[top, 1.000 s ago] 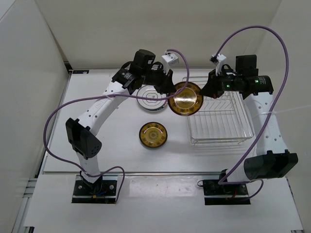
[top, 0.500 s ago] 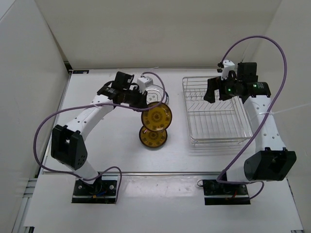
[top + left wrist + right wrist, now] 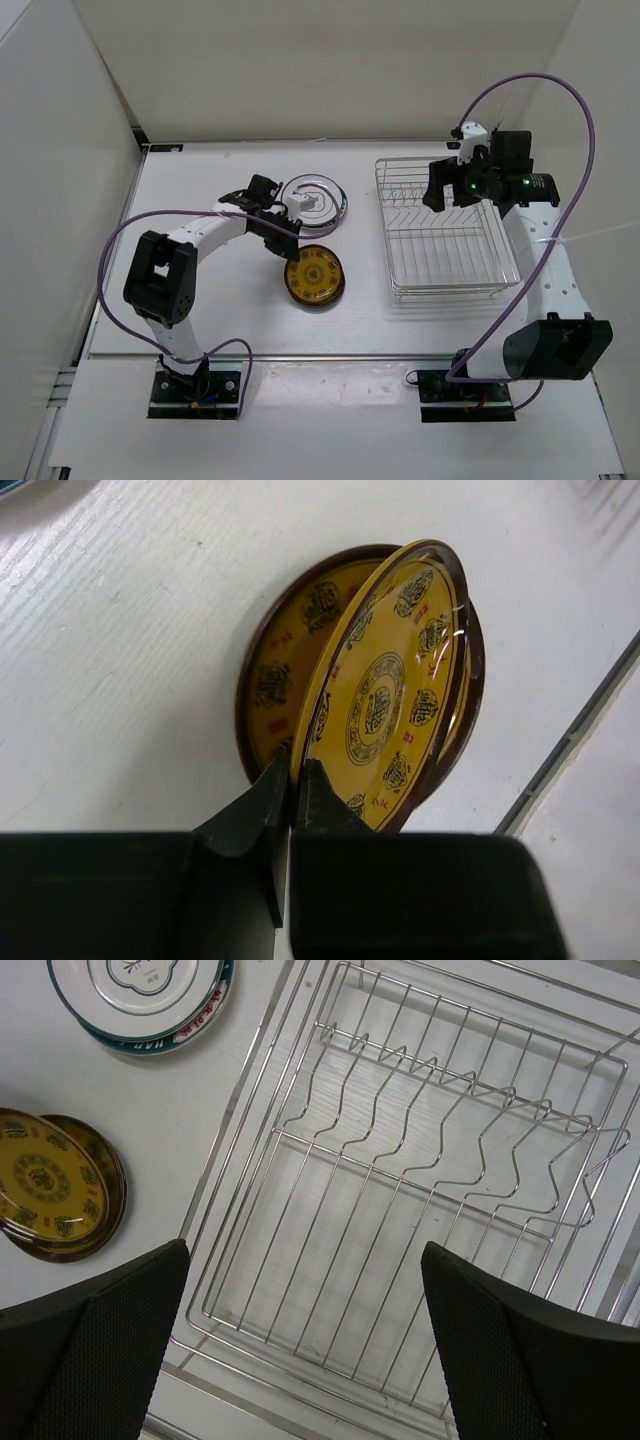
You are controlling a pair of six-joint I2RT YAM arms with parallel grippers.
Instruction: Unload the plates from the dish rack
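Observation:
My left gripper [image 3: 295, 770] is shut on the rim of a glossy gold plate [image 3: 385, 695]. It holds that plate tilted just over a second gold plate [image 3: 275, 670] lying flat on the table. From the top view, the left gripper [image 3: 283, 248] and the gold plates [image 3: 314, 273] are left of the dish rack [image 3: 447, 293]. The wire dish rack [image 3: 276, 1132] holds no plates. My right gripper [image 3: 305, 1250] hangs open above it with nothing between its fingers. It also shows in the top view, the right gripper [image 3: 437, 190] over the rack's far end.
A stack of plates [image 3: 313, 197], white with a grey motif on top of a teal patterned one, lies behind the gold pair. That same stack [image 3: 140, 990] is at the upper left of the right wrist view. Purple cables loop over both arms.
The left arm has carried the gold plate from beside the rack leftward and down onto the other gold plate. The right gripper has opened and pulled back over the rack.

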